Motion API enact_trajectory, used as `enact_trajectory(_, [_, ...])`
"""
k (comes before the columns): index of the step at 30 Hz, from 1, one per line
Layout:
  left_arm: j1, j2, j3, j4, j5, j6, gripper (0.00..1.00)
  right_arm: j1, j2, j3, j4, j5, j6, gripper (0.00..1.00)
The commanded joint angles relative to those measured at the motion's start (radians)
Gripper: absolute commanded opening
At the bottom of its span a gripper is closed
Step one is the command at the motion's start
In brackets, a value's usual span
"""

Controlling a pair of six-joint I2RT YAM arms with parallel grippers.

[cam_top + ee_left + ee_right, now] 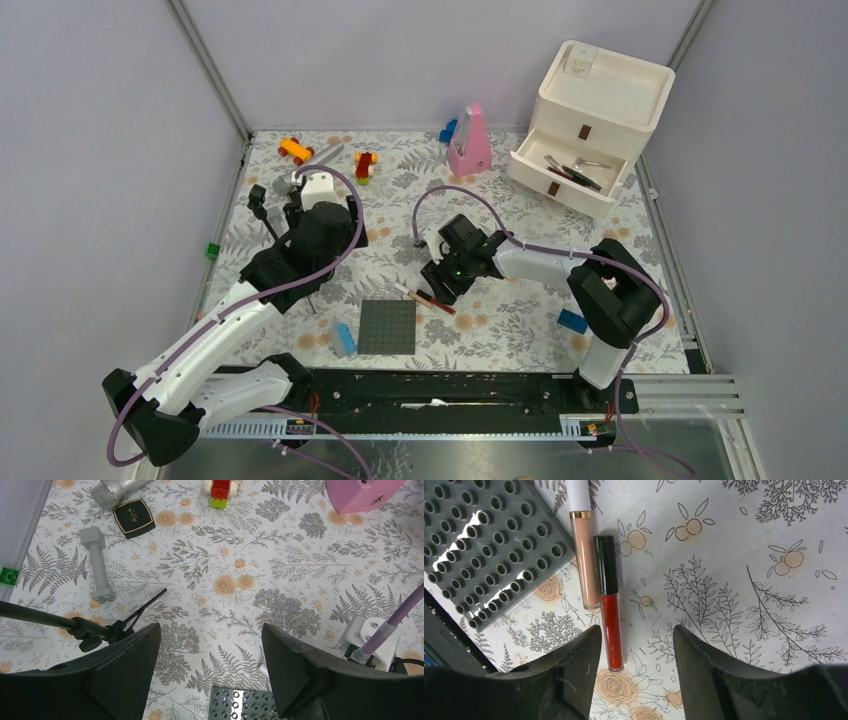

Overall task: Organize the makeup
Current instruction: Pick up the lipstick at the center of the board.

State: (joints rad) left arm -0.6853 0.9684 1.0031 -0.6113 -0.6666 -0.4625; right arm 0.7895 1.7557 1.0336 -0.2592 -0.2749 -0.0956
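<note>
Right gripper (pixel 636 634) gapes over red stick (pixel 610 605); pale stick (pixel 585 560) seemingly touching it.

Taking the studded plate (pixel 387 327) as my mark, the capped stick (pixel 584 555) and the gloss tube (pixel 609 605) lie side by side and touching just off its far right corner, the stick on the side nearer the plate, with my right gripper (pixel 636 647) above them both. A brick (pixel 345 338) lies just left of the plate. The mini tripod (pixel 92 632) and my left gripper (pixel 210 640) are behind it to the left, and the drawer unit (pixel 590 120) sits well behind it to the right.
</note>
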Motion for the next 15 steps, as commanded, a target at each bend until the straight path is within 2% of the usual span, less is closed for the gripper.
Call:
enact_trajectory(1, [0.013,-0.020,-0.010,0.040,-0.007,0.017,0.81,0.026,-0.045,0.005,-0.033,-0.018,0.002,0.62])
enact_trajectory(7, [0.020,-0.015,-0.011,0.042,0.005,0.019,0.81,0.088,-0.003,0.007,-0.057,0.007,0.002,0.61])
enact_trajectory(15, [0.026,-0.013,-0.011,0.042,0.012,0.021,0.81,0.131,0.049,0.033,-0.178,0.250,-0.012,0.55])
